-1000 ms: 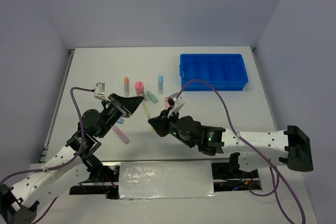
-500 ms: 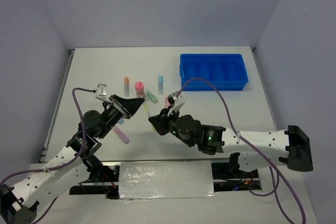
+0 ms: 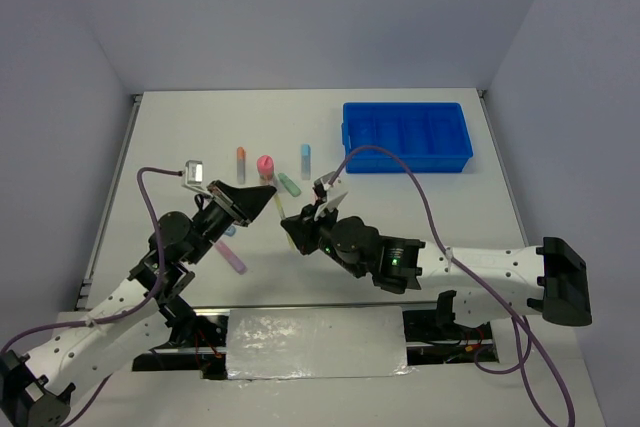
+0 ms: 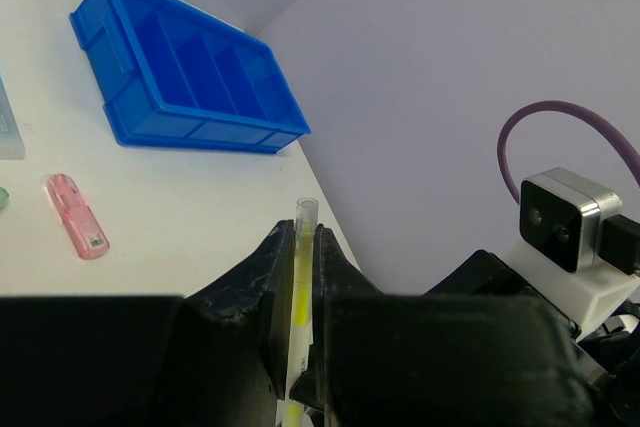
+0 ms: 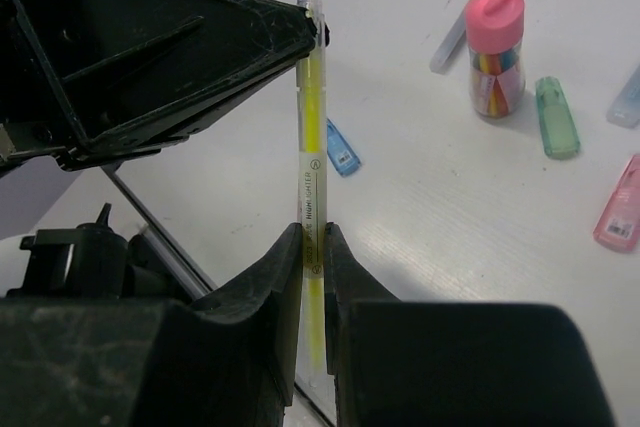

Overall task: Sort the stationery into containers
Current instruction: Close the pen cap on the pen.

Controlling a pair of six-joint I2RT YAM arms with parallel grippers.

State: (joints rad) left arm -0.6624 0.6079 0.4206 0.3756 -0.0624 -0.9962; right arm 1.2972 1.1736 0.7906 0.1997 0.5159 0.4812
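The right gripper (image 5: 312, 239) is seen clenched on the lower part of the thin yellow stick (image 5: 311, 137), with its two dark fingers pressed against either side of the barrel. The left gripper (image 4: 298, 247) is likewise closed on the same stick, close to its clear-capped end. The stick is thus grasped by both tools at once and appears to be held up off the table (image 3: 420, 207).

In the top view, with 12 o'clock taken as the far edge of the table, the left gripper is found at 11 o'clock of the right one, and the stick is stretched between them.

The remaining stationery is laid out on the table:
- A pink-capped tube (image 5: 495, 47) is stood upright at 12 o'clock of the left gripper.
- A green highlighter (image 5: 556, 117) is laid just beside the tube at 4 o'clock.
- An orange-capped highlighter (image 3: 241, 160) is placed at 9 o'clock of the tube.
- A blue highlighter (image 3: 306, 159) is placed at 3 o'clock of the tube.
- A pink highlighter (image 4: 76, 215) is laid flat near the right wrist.
- A purple highlighter (image 3: 232, 257) is seen at 7 o'clock of the left gripper, partly covered by the left arm.

The blue tray (image 3: 407, 135) is set well apart at 2 o'clock of both grippers, near the far right corner of the table
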